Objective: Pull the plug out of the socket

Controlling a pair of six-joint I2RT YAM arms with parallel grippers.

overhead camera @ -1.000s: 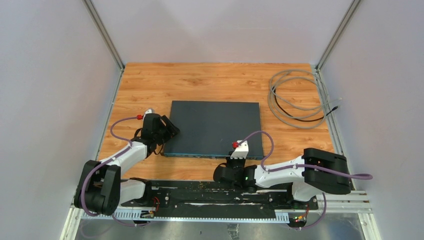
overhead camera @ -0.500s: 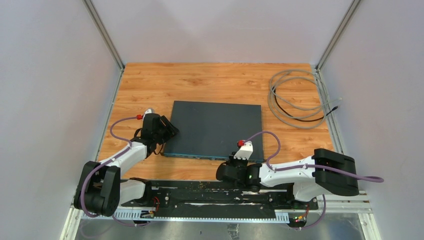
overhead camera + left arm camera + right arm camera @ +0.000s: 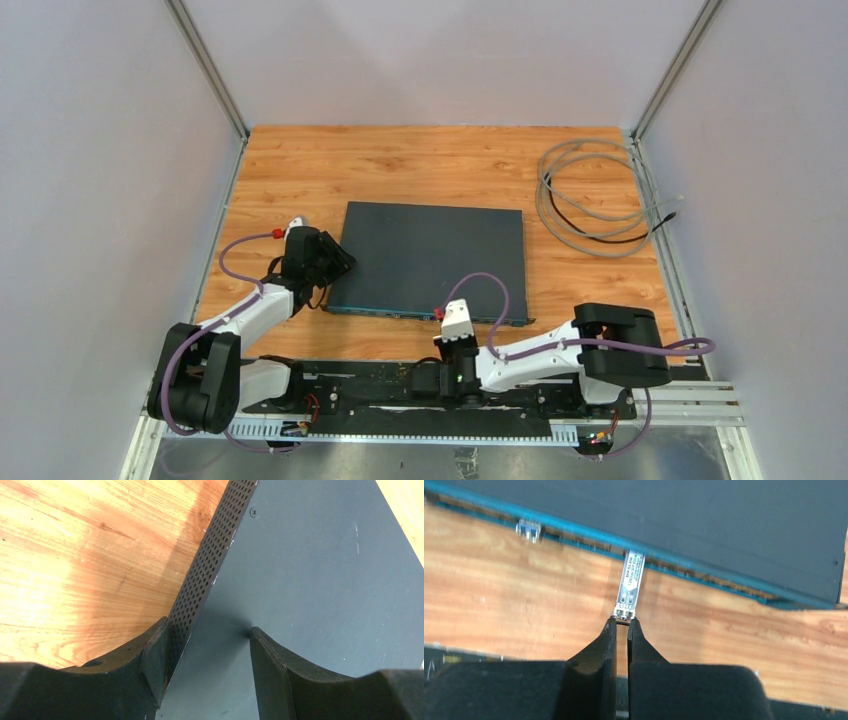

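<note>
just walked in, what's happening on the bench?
The right gripper is shut on the tail of the silver plug, whose far end sits at the front face of the dark switch, not yet out. The left gripper straddles the switch's left edge, jaws apart, one finger against its perforated side. A coiled grey cable lies far right.
</note>
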